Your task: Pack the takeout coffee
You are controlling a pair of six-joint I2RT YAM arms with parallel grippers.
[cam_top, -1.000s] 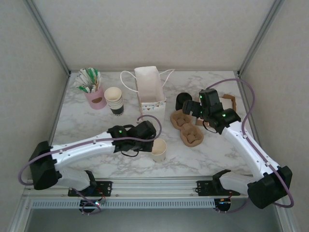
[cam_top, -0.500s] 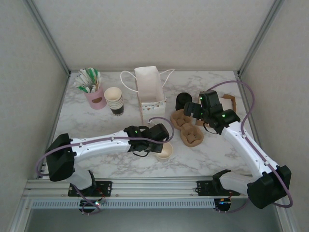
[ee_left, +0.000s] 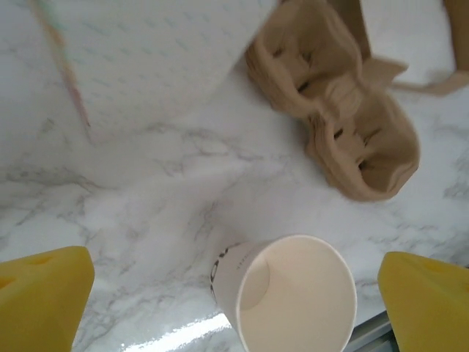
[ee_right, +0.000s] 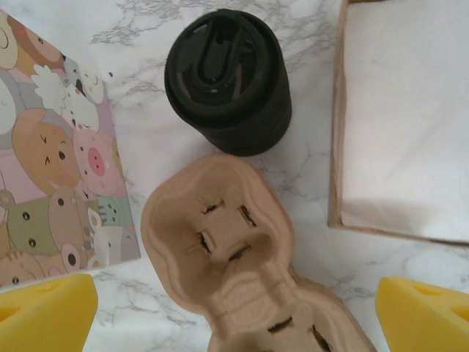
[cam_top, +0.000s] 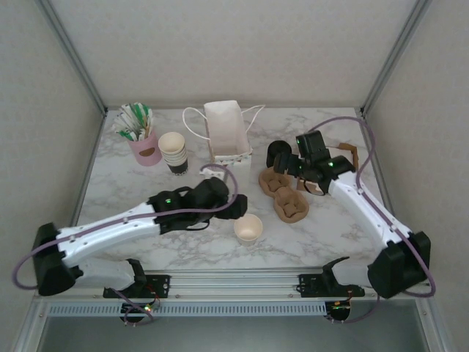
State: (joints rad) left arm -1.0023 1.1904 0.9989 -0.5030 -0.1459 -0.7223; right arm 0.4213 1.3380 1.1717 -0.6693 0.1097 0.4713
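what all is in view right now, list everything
takeout coffee: 1, black cup with black lid, back right of centre, just beyond the carrier
cup carrier: 1, brown pulp, two empty wells, right of centre
loose paper cup: 1, cream, empty, front centre
stack of paper cups: 1 stack, cream rims, back left
pink holder: 1, pink, far back left, stuffed with white and green sachets
gift bag: 1, white with cartoon animals, back centre
brown cardboard box: 1, open, white paper inside, right of the coffee
table: 1, white marble
left gripper: 1, open, beside the loose cup, not touching
right gripper: 1, open, above carrier and coffee
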